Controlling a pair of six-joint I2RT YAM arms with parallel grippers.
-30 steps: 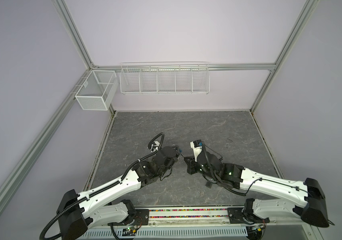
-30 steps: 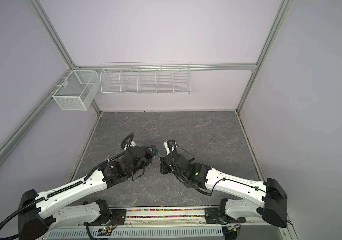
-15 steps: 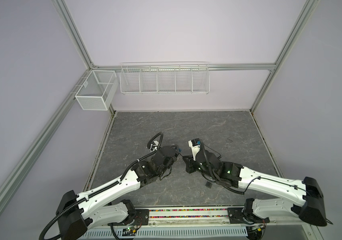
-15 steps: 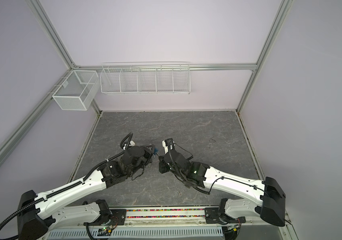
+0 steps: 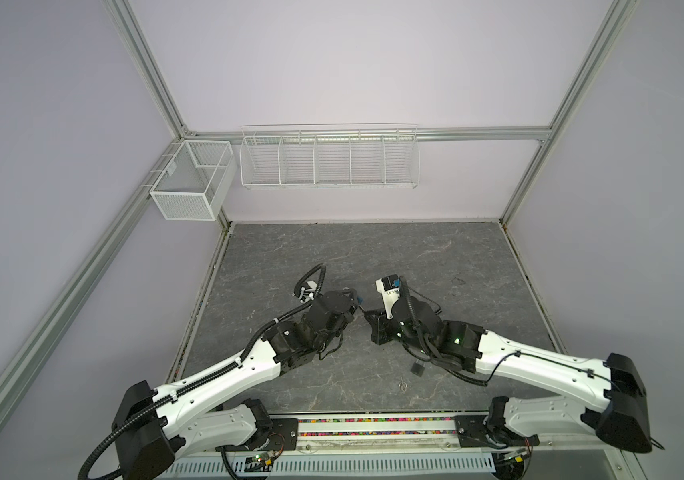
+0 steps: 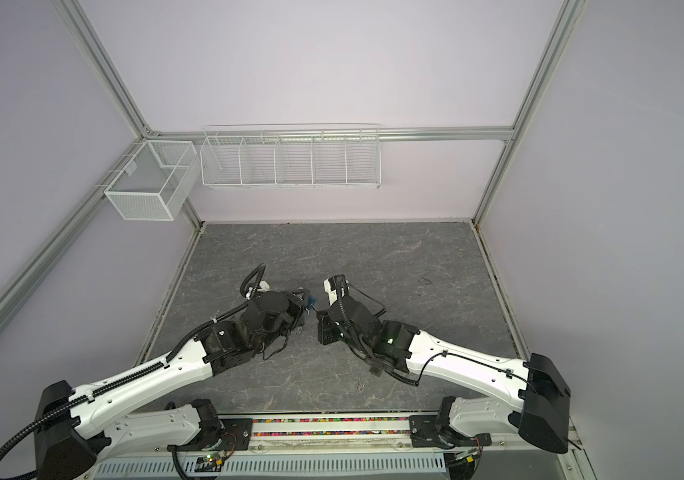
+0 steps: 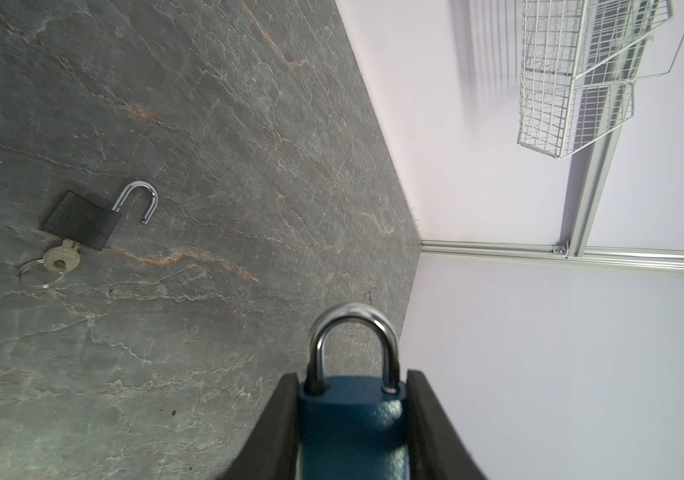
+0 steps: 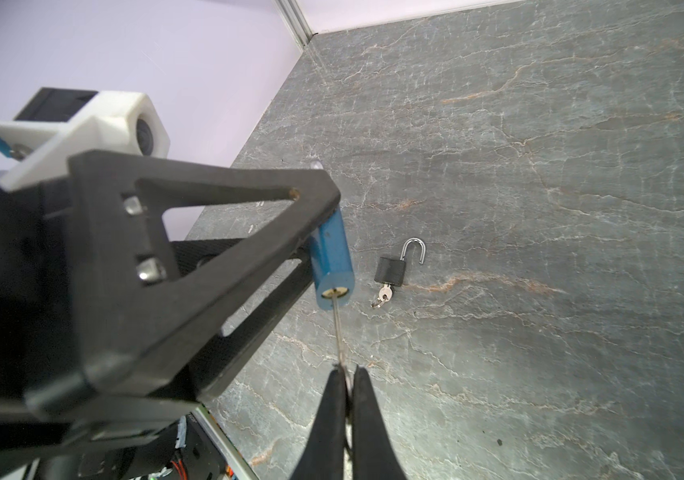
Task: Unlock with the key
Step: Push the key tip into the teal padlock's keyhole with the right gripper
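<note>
The left pincer [image 7: 352, 374] is clamping the blue padlock [image 7: 352, 419], shackle closed, above the bench [image 8: 539, 166], while the right pincer [image 8: 346, 374], pressed together on the key [image 8: 338, 332], is holding its blade at the padlock's keyhole.

Wire rack [image 5: 328, 161] on back wall, mesh basket [image 5: 190, 185] beside; grey tabletop [image 5: 373, 253].

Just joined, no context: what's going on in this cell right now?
The left gripper clamps a blue padlock off the table, shackle shut. The right gripper pinches a key edge-on, its tip at the padlock's keyhole; how deep, I can't tell. A black padlock lies on the table already open, a second key in it.
</note>
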